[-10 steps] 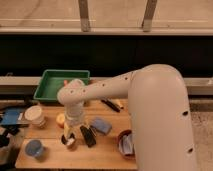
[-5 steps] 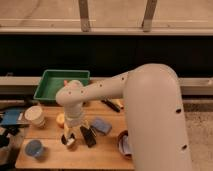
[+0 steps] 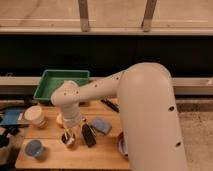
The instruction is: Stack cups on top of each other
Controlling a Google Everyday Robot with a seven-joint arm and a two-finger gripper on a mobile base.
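Over upright metal cup (image 3: 68, 141), hand (image 3: 67, 133)

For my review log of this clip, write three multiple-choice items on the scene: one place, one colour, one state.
1. Where is the gripper? A lifted high in the air; B off to the far right; C low over the table, right of the light-blue cup.
2. The tray at the back left is: A red; B green; C yellow.
3. The light-blue cup and the cream-white cup are: A standing apart; B stacked; C both in the tray.
Answers: C, the arm ends down there; B, its walls are green; A, bare wood lies between them.
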